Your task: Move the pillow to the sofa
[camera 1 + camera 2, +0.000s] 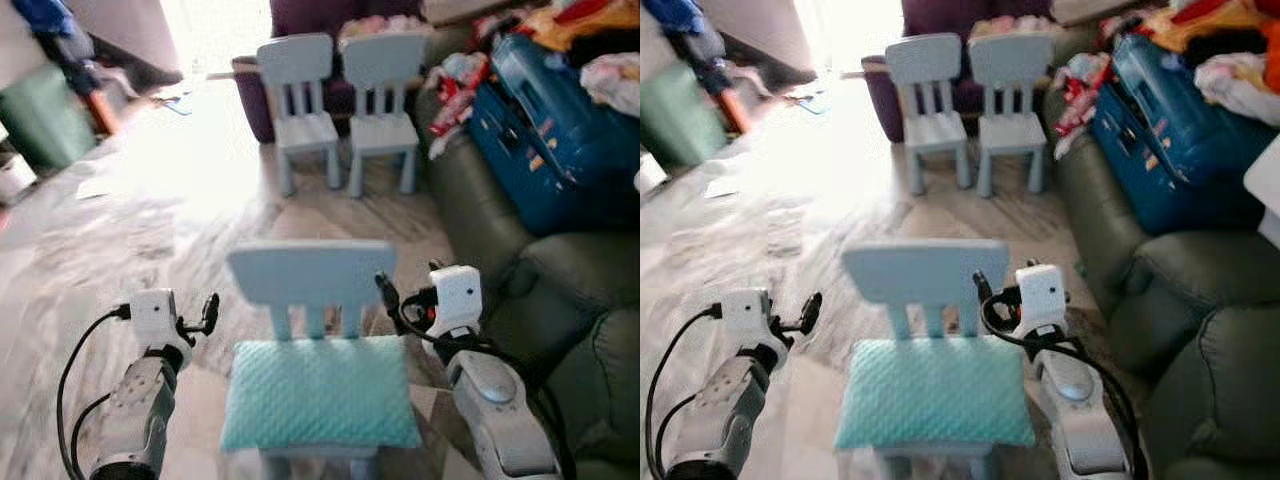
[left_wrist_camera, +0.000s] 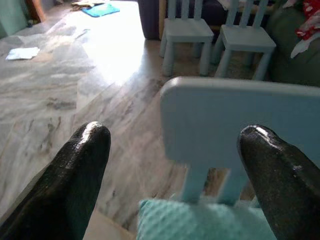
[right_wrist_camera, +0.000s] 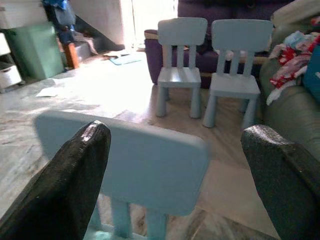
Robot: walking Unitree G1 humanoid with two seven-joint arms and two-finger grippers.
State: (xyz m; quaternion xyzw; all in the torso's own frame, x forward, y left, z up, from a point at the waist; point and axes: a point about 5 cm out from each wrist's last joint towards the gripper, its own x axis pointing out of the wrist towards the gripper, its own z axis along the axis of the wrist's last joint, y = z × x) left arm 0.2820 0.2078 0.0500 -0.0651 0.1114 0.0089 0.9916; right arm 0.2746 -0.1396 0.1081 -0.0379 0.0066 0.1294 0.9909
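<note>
Pillow (image 1: 320, 390) lies on the near chair (image 1: 312, 275), sofa (image 1: 520, 270) to its right. Left gripper (image 2: 172, 165) and right gripper (image 3: 175, 165) flank the chair, both spread wide, holding nothing.

The pillow (image 1: 318, 392) hides the chair's seat (image 1: 318, 462), its legs cut off below.
</note>
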